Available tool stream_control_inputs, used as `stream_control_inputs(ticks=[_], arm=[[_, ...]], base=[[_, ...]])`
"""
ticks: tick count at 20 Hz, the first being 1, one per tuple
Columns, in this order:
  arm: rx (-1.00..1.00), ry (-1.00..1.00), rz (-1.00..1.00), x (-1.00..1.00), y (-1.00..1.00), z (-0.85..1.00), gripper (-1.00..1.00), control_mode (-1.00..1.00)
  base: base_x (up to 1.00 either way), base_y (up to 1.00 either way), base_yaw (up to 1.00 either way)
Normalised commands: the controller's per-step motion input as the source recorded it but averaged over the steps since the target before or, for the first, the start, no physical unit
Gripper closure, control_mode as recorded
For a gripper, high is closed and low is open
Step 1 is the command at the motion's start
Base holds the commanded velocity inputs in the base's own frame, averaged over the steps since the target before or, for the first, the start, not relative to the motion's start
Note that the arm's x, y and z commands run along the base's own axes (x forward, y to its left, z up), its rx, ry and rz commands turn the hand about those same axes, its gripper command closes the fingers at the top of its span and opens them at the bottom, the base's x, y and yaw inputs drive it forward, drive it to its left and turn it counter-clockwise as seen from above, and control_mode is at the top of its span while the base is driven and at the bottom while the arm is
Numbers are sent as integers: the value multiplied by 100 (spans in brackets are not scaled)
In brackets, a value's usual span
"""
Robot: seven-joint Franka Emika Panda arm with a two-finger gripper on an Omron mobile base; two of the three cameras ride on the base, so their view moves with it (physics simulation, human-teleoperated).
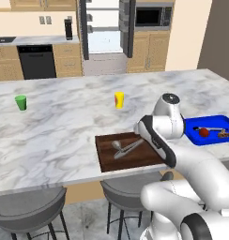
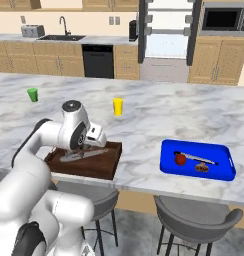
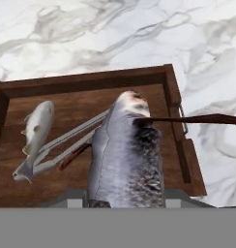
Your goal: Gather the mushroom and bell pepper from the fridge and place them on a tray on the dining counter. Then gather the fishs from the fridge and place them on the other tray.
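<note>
Clamped on a fish, the gripper hangs over the brown tray. Another fish lies in it beside tongs.

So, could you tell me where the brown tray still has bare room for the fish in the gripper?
The brown tray is bare along its far rim and in the corner by the handle. The first fish and tongs crowd the other end and middle. The held fish hangs over the near side.

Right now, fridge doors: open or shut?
Open. Both doors of the fridge are swung outward, and the bright white interior with door shelves shows between them in both base views.
</note>
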Motion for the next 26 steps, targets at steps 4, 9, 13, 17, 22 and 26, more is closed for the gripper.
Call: stream_control_inputs(ticks=[4,9,13,17,22,26], arm=[[0,0,0,15,-11,-39,100,-100],[0,0,-1,27,-2,-24,100,-100],[0,0,-1,32,-1,-17,100,-100],[0,0,0,21,-3,-5,100,-100],[0,0,0,14,0,-11,100,-100],[0,0,0,1,0,-23,100,-100]], base=[[0,0,0],[0,0,0],[0,0,0],[0,0,0],[0,0,0],[0,0,0]])
